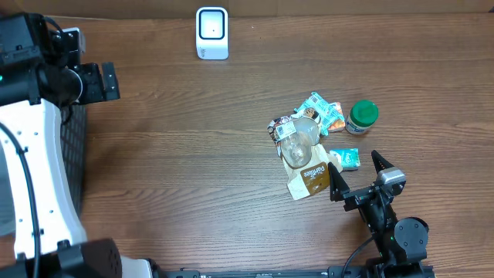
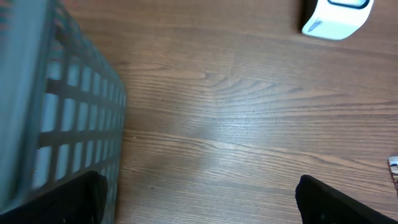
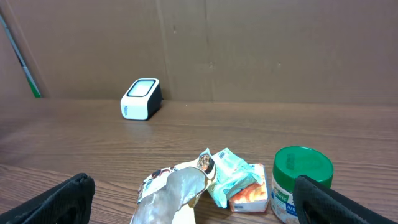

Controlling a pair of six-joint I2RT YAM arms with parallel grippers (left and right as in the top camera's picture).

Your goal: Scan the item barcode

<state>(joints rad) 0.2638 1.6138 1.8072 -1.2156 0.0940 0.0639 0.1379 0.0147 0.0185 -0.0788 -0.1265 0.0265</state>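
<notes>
The barcode scanner, a white box with a dark-rimmed window, stands at the bench's far edge, a little left of the middle. The items lie in a small heap right of the middle. There is a brown pouch with crumpled clear plastic at its far end and teal snack packets behind it. A green-lidded jar stands upright at the heap's right side, and a small teal packet lies just beside the pouch. None is held. The right gripper hovers by the near edge, jaws wide apart; from overhead its fingertips fall either side of the small teal packet. The left gripper is near the far left corner, jaws likewise spread and empty, over bare wood beside a mesh basket at the left edge
</notes>
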